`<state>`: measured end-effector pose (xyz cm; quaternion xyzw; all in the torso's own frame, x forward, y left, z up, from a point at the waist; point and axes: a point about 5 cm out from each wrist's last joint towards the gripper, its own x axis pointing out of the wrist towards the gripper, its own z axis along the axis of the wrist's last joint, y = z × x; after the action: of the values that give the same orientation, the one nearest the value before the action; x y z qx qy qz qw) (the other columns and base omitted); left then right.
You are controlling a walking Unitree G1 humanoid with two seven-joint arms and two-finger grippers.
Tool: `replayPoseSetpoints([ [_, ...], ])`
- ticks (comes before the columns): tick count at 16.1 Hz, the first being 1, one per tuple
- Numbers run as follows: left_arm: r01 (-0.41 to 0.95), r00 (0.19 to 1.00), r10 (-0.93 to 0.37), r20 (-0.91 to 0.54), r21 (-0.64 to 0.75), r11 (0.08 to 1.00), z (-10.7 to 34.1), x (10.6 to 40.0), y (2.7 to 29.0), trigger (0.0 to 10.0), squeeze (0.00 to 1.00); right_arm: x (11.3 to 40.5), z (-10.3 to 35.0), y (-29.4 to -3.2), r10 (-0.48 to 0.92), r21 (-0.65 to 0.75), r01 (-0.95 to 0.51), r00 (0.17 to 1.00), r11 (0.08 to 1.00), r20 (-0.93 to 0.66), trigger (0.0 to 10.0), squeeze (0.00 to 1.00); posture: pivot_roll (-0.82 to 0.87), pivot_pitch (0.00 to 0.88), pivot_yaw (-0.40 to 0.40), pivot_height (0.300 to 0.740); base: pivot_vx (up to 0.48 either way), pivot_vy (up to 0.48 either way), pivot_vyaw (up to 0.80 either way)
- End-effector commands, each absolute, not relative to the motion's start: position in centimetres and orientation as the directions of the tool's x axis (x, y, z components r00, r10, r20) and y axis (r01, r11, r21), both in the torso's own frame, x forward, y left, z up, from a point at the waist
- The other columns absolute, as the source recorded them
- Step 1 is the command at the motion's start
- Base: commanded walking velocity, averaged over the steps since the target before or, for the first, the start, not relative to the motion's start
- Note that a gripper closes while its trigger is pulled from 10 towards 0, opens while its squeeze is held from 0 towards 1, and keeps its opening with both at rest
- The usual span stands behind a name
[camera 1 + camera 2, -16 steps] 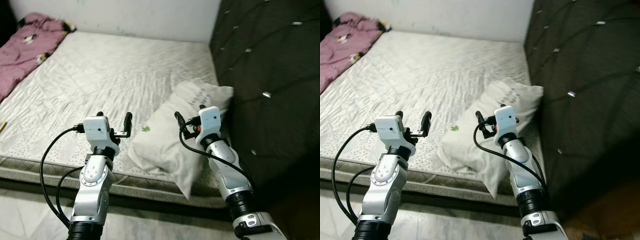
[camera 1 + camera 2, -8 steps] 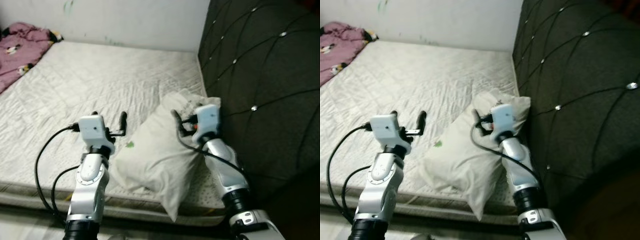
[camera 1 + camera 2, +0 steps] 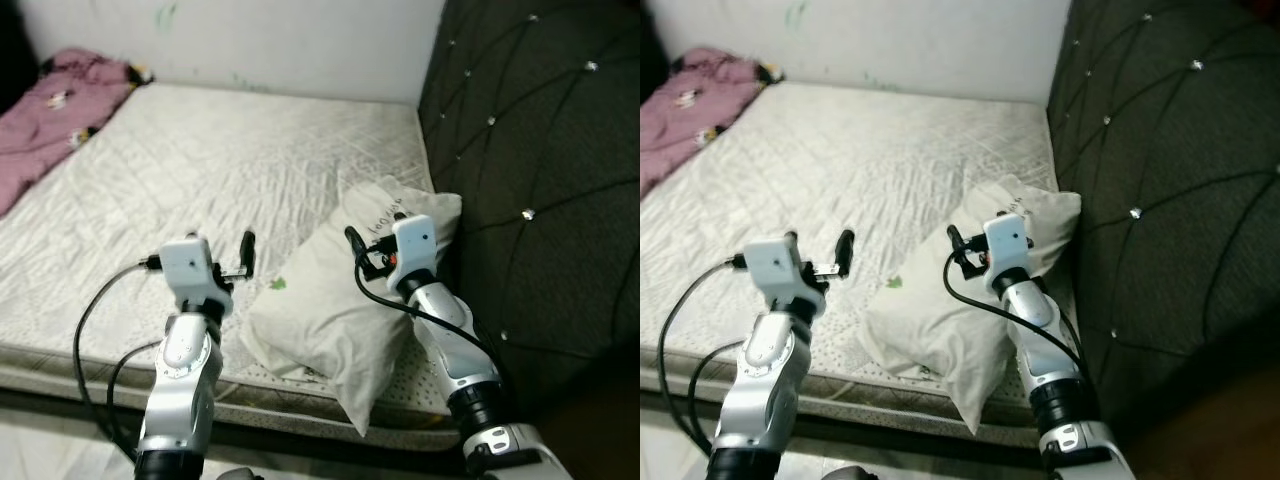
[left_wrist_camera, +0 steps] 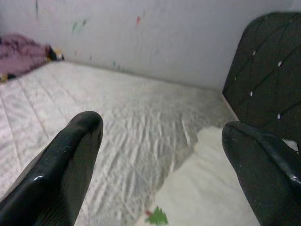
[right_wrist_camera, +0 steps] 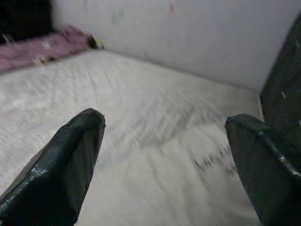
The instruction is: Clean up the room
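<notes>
Both grippers, left [image 3: 222, 248] and right [image 3: 372, 240], fingers spread apart, flank a rumpled white pillow [image 3: 335, 300].

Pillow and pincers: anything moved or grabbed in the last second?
Nothing taken hold of. The view swung as the robot's head moved. Both pincers, left and right, stay open and raised, the right above the white pillow, which lies as before at the mattress edge beside the headboard.

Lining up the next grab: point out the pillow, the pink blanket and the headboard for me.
pillow [image 3: 330, 300]: left eye view, on the middle of its white cover.
pink blanket [image 3: 55, 125]: left eye view, on the crumpled heap at the bed's far left.
headboard [image 3: 540, 150]: left eye view, on a dark tufted panel.
</notes>
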<state>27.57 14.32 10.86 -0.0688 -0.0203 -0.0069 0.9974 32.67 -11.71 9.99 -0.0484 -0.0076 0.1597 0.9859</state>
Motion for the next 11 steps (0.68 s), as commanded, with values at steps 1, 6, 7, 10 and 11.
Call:
replayPoseSetpoints([
  [1, -0.022, 0.999, 0.025, 0.021, -0.14, 0.99, 10.7, 27.4, 15.1, 10.0, 0.0, 32.8, 9.8, -11.8, 0.308, -0.097, -0.307, 0.951, 0.947, -0.003, 10.0, 0.0, 0.01, 0.0, -0.005, 0.74, 0.0, 0.0, 0.0],
  [6, -0.068, 0.997, 0.07, 0.013, -0.086, 0.994, 10.6, 27.3, 17.1, 10.0, 0.0, 32.0, 8.9, -11.0, 0.324, -0.078, -0.325, 0.946, 0.942, -0.027, 10.0, 0.0, 0.02, 0.0, -0.012, 0.74, 0.0, 0.258, 0.0],
  [7, -0.051, 0.999, 0.052, 0.011, -0.086, 0.995, 10.4, 26.9, 16.5, 10.0, 0.0, 31.9, 8.7, -11.2, 0.31, -0.057, -0.311, 0.95, 0.949, -0.032, 10.0, 0.0, 0.02, 0.0, -0.008, 0.74, 0.0, 0.0, 0.0],
  [10, -0.022, 1.0, 0.023, 0.014, -0.082, 0.996, 10.4, 26.6, 15.4, 10.0, 0.0, 32.1, 8.8, -11.0, 0.308, -0.053, -0.309, 0.951, 0.949, -0.028, 10.0, 0.0, 0.02, 0.0, -0.006, 0.74, 0.0, 0.0, 0.0],
  [11, -0.022, 1.0, 0.024, 0.019, -0.081, 0.996, 10.6, 26.8, 15.5, 10.0, 0.0, 32.2, 8.8, -11.0, 0.31, -0.055, -0.311, 0.95, 0.949, -0.031, 10.0, 0.0, 0.02, 0.0, -0.007, 0.74, 0.0, 0.0, 0.0],
])
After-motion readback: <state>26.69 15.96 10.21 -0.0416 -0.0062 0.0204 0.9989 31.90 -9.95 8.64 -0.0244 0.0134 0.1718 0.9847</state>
